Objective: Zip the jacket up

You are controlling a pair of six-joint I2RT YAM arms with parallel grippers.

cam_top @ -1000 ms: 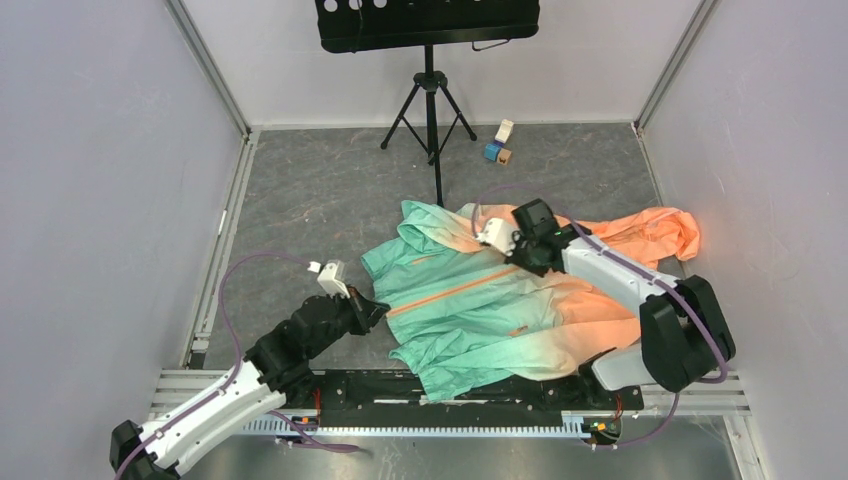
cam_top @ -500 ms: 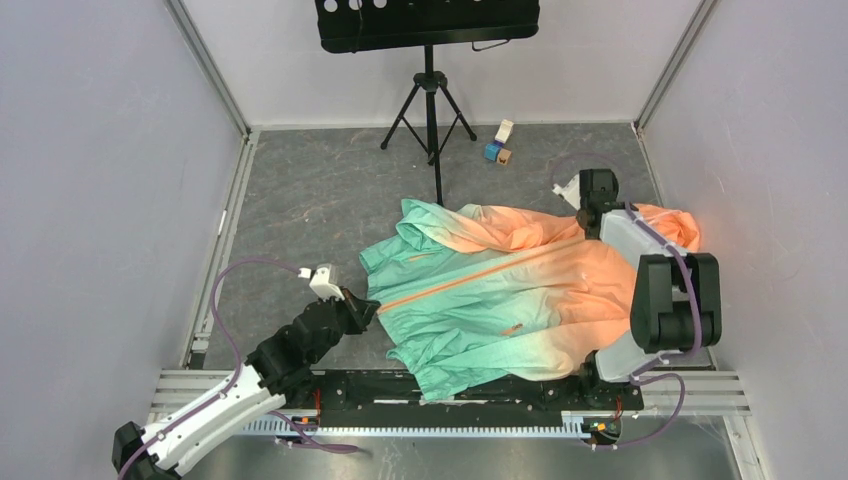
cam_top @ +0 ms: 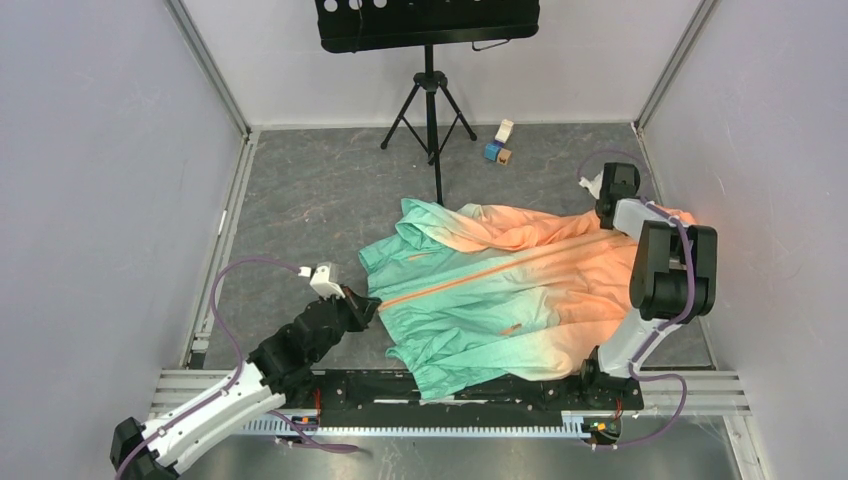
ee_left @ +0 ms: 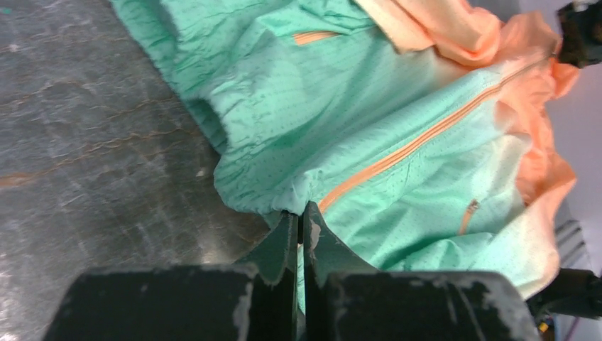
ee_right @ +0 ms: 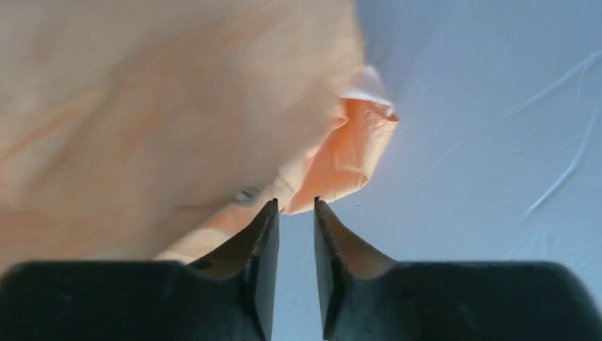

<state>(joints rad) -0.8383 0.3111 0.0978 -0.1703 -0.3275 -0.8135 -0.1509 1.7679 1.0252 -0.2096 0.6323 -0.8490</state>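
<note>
Left wrist view gives the nearest facts. The left gripper [ee_left: 299, 212] is clamped, fingers together, on the mint hem of the large thin wrinkled windbreaker jacket [ee_left: 319, 106], right where its orange front zipper [ee_left: 412, 142] starts. A small fold of fabric bunches at the pinch. From that point the zipper shows as one unbroken orange line, and the dotted mint cloth on either side meets at it. A short orange pocket zip [ee_left: 468, 214] shows on the nearer front panel and another on the farther one.

In the top external view, this pinch sits toward the near left corner of the dark grey stone-patterned counter [cam_top: 320, 190]. The jacket lies spread across the middle, from the near edge out toward the far right corner. Its colour fades from mint green at the left end to peach-orange at the right. The fabric is creased all over, and a peach fold of it lies along the far side.

Toward the far right corner, the right gripper [ee_right: 296, 202] is at the orange end. Its fingers stand a narrow gap apart, with a crumpled orange edge just at the tips. Whether they touch it cannot be told.

Beyond, near the far edge, stand a black music stand on a tripod [cam_top: 430, 100] and a few small coloured blocks [cam_top: 500, 145].
</note>
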